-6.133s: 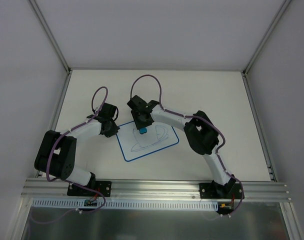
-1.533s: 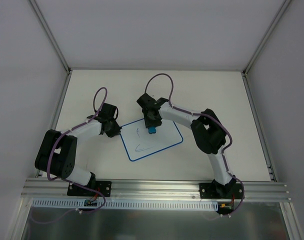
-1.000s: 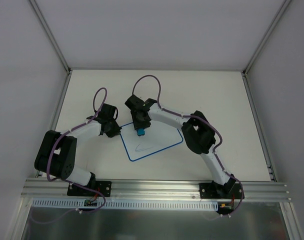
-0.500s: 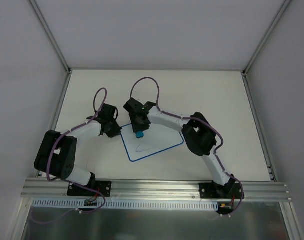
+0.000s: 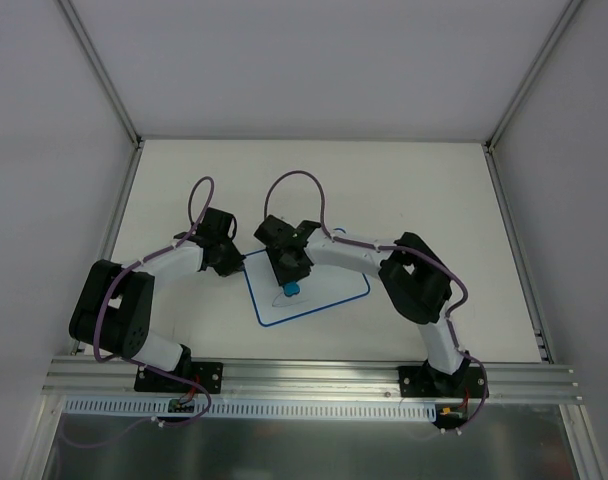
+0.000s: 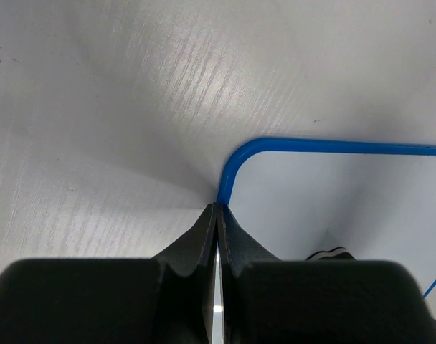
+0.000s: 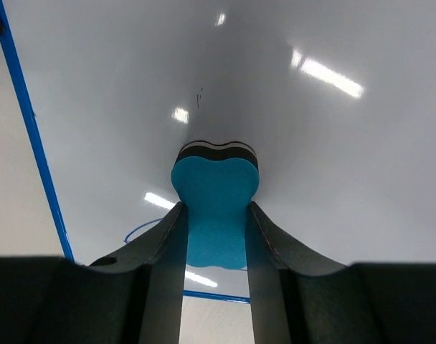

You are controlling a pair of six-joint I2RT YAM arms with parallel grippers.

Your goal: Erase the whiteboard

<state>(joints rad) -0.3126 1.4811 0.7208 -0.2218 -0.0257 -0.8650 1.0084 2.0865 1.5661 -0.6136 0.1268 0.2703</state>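
Note:
The whiteboard (image 5: 329, 290), white with a thin blue border, lies flat on the table between the two arms. It also shows in the left wrist view (image 6: 333, 186) and the right wrist view (image 7: 311, 143). My right gripper (image 5: 290, 282) is shut on the blue eraser (image 5: 291, 289) and presses it on the board's left part. In the right wrist view the eraser (image 7: 215, 208) sits squeezed between the fingers (image 7: 164, 244), with a short blue line (image 7: 143, 229) left of it. My left gripper (image 5: 236, 262) is shut, its tips (image 6: 217, 209) resting at the board's blue corner.
The white table (image 5: 424, 190) is walled by grey panels on three sides. An aluminium rail (image 5: 314, 375) runs along the near edge, carrying both arm bases. Purple cables loop above both wrists.
The cup drawing is mostly wiped away. My right gripper has moved the eraser down and nearer across the board. The board has turned slightly. The left gripper has stayed at the corner.

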